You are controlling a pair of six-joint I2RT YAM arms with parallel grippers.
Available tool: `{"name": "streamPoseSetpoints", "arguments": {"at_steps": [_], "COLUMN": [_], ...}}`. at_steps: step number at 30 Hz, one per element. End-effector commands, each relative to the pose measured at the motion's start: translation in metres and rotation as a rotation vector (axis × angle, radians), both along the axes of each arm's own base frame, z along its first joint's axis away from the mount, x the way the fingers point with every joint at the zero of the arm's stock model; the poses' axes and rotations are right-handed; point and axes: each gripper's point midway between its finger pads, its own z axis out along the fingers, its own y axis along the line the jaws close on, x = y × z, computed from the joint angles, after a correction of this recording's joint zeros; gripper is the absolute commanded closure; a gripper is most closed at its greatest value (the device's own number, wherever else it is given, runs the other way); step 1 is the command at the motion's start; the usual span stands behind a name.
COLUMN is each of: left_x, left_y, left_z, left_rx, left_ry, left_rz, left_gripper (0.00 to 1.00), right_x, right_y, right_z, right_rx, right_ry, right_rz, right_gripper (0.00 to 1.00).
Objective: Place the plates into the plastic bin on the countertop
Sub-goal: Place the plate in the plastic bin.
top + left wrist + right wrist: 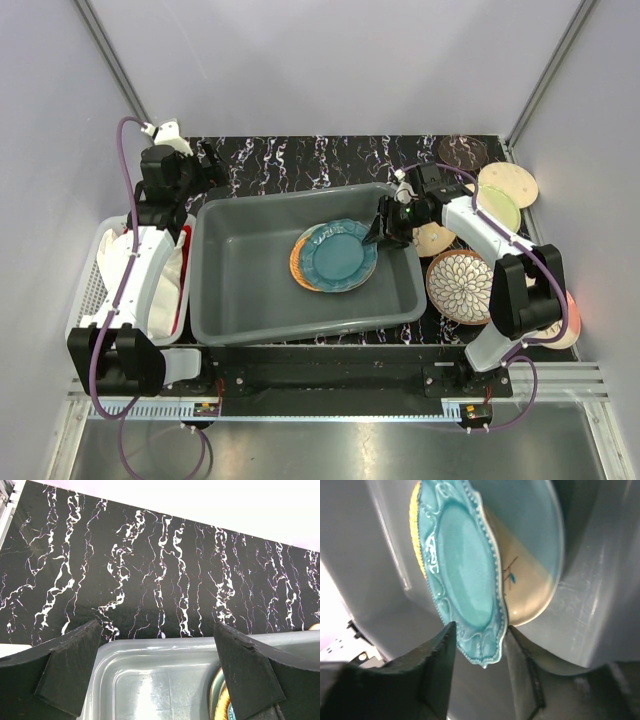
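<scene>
Teal plate point(338, 255) lies tilted in the bin point(215, 290), right of centre, on top of an orange plate point(296, 262) and a cream plate point(530, 595). It is glossy, with a scalloped, beaded rim and raised scrollwork, and no long axis since it is round. Its right rim points at the right gripper point(479, 675), whose fingers straddle that edge, closed with no slack showing, so likely pinching it. Left gripper point(160, 670) hovers over the bin's far-left corner, spread wide and empty. Loose plates sit on the countertop point(300, 160) right of the bin: a brown petal plate point(460, 285) just beside the wall, and a green plate point(500, 205) further back. All are nearer the right arm, so the next pick is probably its job.
</scene>
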Motion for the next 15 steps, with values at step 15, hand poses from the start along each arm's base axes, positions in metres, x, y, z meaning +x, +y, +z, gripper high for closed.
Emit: {"name": "streamPoseSetpoints", "arguments": {"at_steps": [15], "left_x": [0.004], "left_y": [0.002], "left_z": [0.022], "left_rx": [0.008], "left_ry": [-0.077], "left_rz": [0.0], "left_gripper": [0.01], "right_x": [0.014], "right_y": [-0.021], "right_z": [0.005], "right_rx": [-0.111], "right_ry": [-0.09], "right_rz": [-0.041], "right_gripper": [0.34]}}
